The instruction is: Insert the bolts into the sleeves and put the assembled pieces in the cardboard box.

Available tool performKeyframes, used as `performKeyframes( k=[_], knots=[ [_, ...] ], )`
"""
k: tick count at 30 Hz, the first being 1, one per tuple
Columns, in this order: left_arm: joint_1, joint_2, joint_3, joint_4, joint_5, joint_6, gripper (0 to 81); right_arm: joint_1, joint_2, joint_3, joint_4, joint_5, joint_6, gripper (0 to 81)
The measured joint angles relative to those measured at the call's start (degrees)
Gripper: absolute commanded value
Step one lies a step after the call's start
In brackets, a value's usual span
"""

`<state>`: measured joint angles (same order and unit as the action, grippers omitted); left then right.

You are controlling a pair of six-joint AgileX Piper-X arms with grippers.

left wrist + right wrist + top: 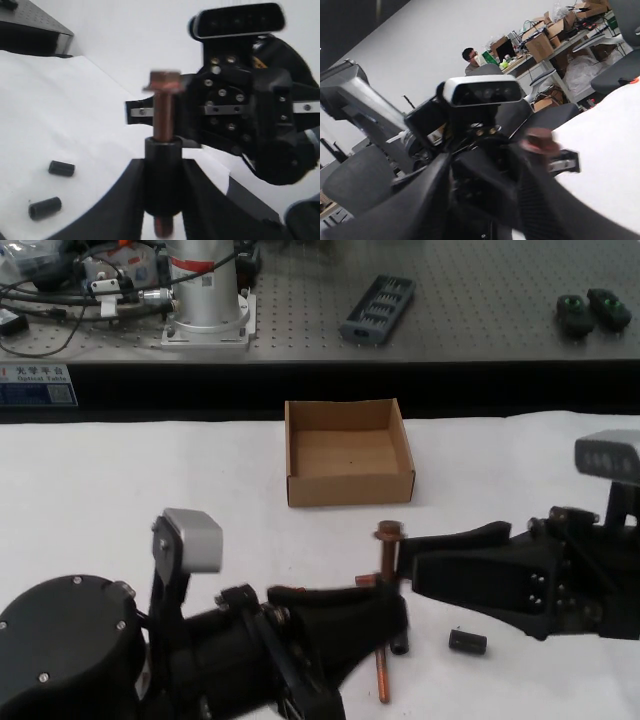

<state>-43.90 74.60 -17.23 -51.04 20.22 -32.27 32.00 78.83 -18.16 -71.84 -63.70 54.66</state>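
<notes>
My left gripper (162, 172) is shut on a black sleeve (162, 175) held upright. A copper bolt (162, 107) stands in the sleeve, with its flanged head above and its tip poking out below. In the high view the bolt (388, 550) is upright in front of the cardboard box (350, 488). My right gripper (402, 558) faces it from the right, level with the bolt's shank. Its fingers stand apart in the right wrist view, and the bolt head (540, 141) is beside one fingertip, not between them. The box is open-topped and looks empty.
A second bolt (382, 675) lies on the white cloth near the front edge. Two loose black sleeves (467, 641) (400, 645) lie near it, also visible as sleeves (61, 168) (45, 208). Behind the box runs a raised bench with a metal column (205, 290) and a black rack (378, 305).
</notes>
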Motion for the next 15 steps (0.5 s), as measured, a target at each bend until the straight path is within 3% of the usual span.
performKeyframes(
  k=[9,15],
  knots=[
    [5.84,0.03,-1.76,-5.37,-0.63,0.0,0.6,0.0,-1.52,0.15,7.37,6.86,0.97,30.0],
    [10.05,0.03,-6.58,5.64,3.66,3.83,0.6,0.0,-1.52,0.15,25.21,11.54,-8.28,24.0]
  ],
)
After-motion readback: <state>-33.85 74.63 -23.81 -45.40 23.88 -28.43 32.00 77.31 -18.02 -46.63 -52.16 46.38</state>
